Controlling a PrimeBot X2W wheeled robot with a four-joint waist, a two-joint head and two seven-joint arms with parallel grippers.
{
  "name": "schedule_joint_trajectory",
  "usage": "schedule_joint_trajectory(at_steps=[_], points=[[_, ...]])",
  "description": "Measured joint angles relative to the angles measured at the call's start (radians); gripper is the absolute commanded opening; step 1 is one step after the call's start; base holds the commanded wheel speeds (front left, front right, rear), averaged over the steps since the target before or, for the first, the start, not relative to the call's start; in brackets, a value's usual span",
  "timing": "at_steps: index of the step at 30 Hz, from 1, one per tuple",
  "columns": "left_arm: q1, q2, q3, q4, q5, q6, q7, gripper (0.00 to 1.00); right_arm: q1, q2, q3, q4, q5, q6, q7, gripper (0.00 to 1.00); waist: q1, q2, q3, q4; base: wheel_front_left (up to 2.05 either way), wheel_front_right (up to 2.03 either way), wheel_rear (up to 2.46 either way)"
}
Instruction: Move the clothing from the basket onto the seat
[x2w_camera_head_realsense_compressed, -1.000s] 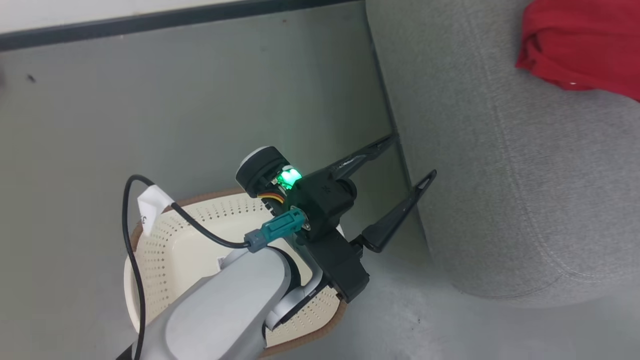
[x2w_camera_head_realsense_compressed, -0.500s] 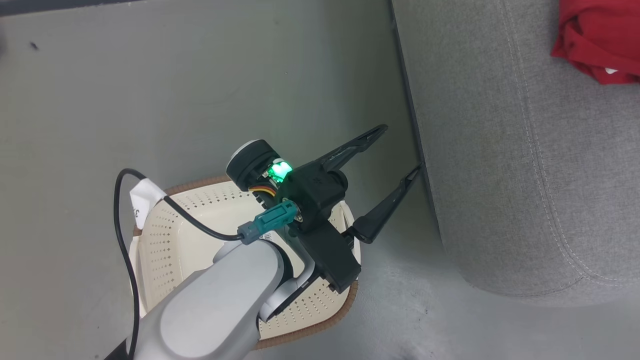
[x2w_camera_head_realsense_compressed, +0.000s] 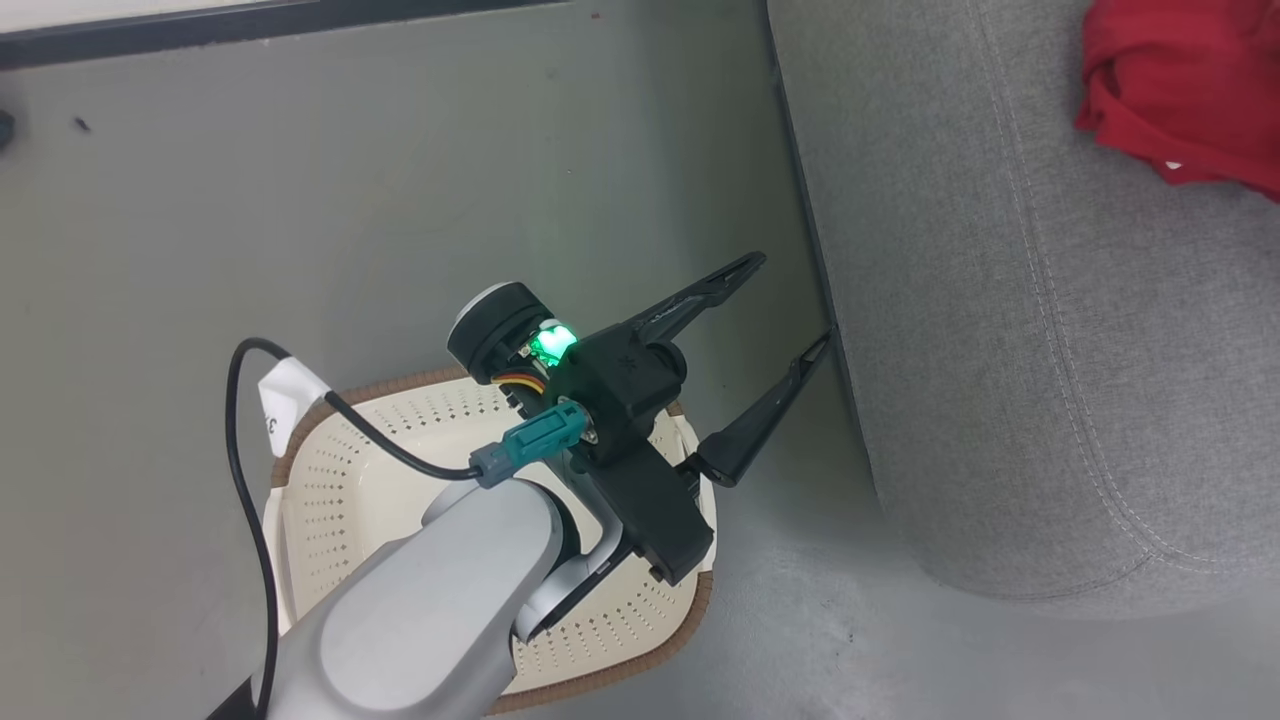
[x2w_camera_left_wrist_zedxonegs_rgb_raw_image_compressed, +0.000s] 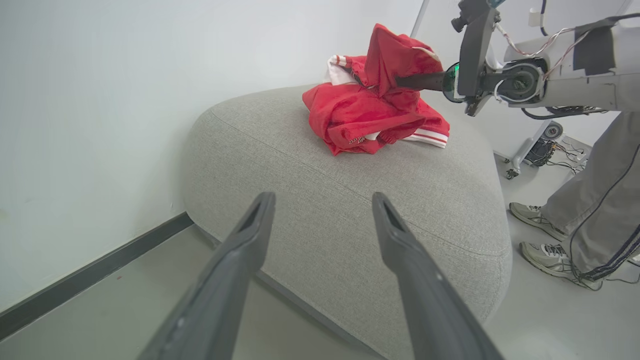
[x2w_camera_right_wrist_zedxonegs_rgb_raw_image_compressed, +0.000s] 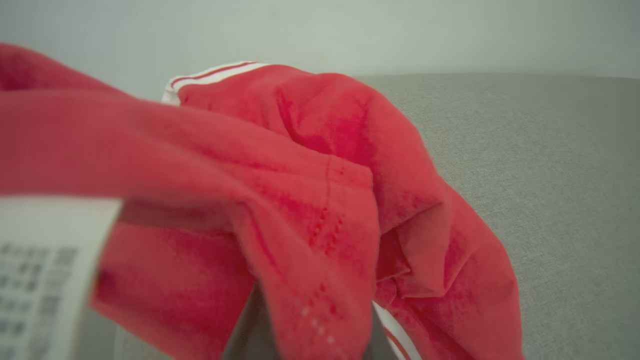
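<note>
Holding a raised fold of the clothing (x2w_camera_left_wrist_zedxonegs_rgb_raw_image_compressed: 365, 115) pinched in the closed right gripper (x2w_camera_left_wrist_zedxonegs_rgb_raw_image_compressed: 400, 81), straight above the red heap near the far edge of the seat (x2w_camera_left_wrist_zedxonegs_rgb_raw_image_compressed: 350, 210), with left gripper (x2w_camera_head_realsense_compressed: 796, 298) spread wide and empty over the floor between the basket (x2w_camera_head_realsense_compressed: 318, 500) and the seat, well apart.
</note>
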Motion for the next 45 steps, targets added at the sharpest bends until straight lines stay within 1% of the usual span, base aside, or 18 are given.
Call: schedule_joint_trajectory(at_steps=[1,3,4,5,6,14,19,28,35,45], points=[[0.0,0.0,0.0,0.003,0.0,-0.003,-0.005,1.0,-0.001,0.0,0.003,0.001,0.008,0.0,0.011,0.0,0.0,0.0,-0.003,0.0,0.0,0.0,0.0],[0.0,0.0,0.0,0.014,-0.001,-0.003,-0.012,1.0,-0.001,-0.001,0.014,0.003,0.029,0.0,0.032,0.39,0.0,0.0,-0.01,0.001,0.0,0.0,0.0],[0.0,0.002,0.001,0.017,-0.002,-0.003,-0.013,1.0,-0.001,-0.001,0.021,0.002,0.036,0.0,0.043,0.47,0.0001,0.0,-0.014,0.001,0.0,0.0,0.0],[0.0,0.003,0.001,0.019,-0.004,-0.003,-0.016,1.0,-0.001,-0.001,0.027,0.002,0.043,0.0,0.052,0.9,0.0,0.0,-0.018,0.001,0.0,0.0,0.0],[0.0,0.003,0.001,0.021,-0.007,-0.003,-0.017,1.0,-0.001,-0.003,0.035,0.002,0.05,0.0,0.062,1.0,0.0,0.0,-0.023,0.002,0.0,0.0,0.0],[0.001,0.0,0.002,0.062,-0.012,-0.003,-0.045,1.0,0.013,-0.049,0.131,-0.043,0.075,0.0,0.109,1.0,0.0,0.0,-0.073,0.002,0.0,0.0,0.0],[0.011,0.003,0.007,0.088,-0.025,-0.003,-0.066,1.0,0.057,-0.082,0.18,-0.061,0.115,0.0,0.143,1.0,0.0,-0.0001,-0.114,-0.001,0.0,0.0,0.0],[0.077,0.013,0.013,0.116,-0.035,-0.004,-0.106,1.0,0.124,-0.146,0.258,-0.14,0.19,0.0,0.184,1.0,-0.0001,0.0,-0.196,-0.01,0.0,0.0,0.0],[0.111,0.013,0.025,0.121,-0.072,-0.004,-0.123,1.0,0.147,-0.216,0.299,-0.225,0.206,0.0,0.153,1.0,-0.0001,-0.0001,-0.258,-0.01,0.0,0.0,0.0],[0.152,0.014,0.048,0.126,-0.087,-0.001,-0.141,1.0,0.207,-0.256,0.313,-0.297,0.247,0.0,0.058,1.0,-0.0001,-0.0001,-0.332,0.021,0.0,0.0,0.0]])
